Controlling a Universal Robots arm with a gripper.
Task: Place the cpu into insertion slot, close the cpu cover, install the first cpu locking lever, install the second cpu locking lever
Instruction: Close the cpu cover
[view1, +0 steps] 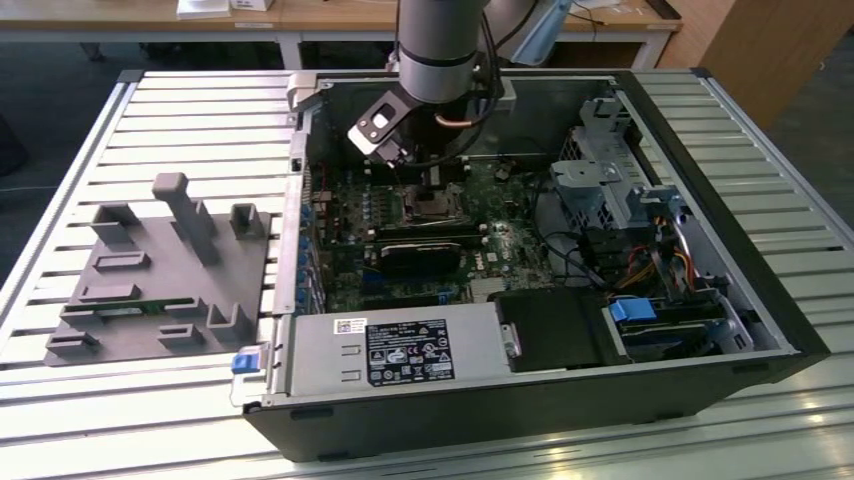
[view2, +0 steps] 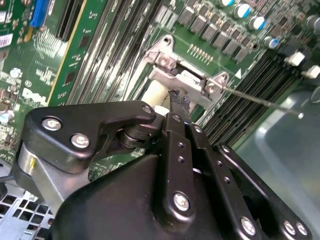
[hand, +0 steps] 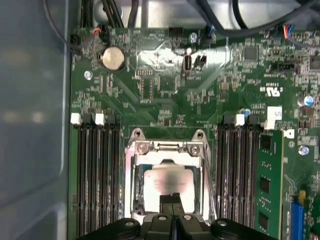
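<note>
The cpu (hand: 161, 181) just beneath the end effector (hand: 172, 199), perhaps touching.

You see the black gripper (view2: 178, 102) low over the green circuit board (view2: 75, 70). Its jaws are pressed together, with the tips at the silver edge of the cpu cover (view2: 182, 76). From there a thin locking lever (view2: 260, 101) runs across the black memory slots (view2: 260, 75).
</note>
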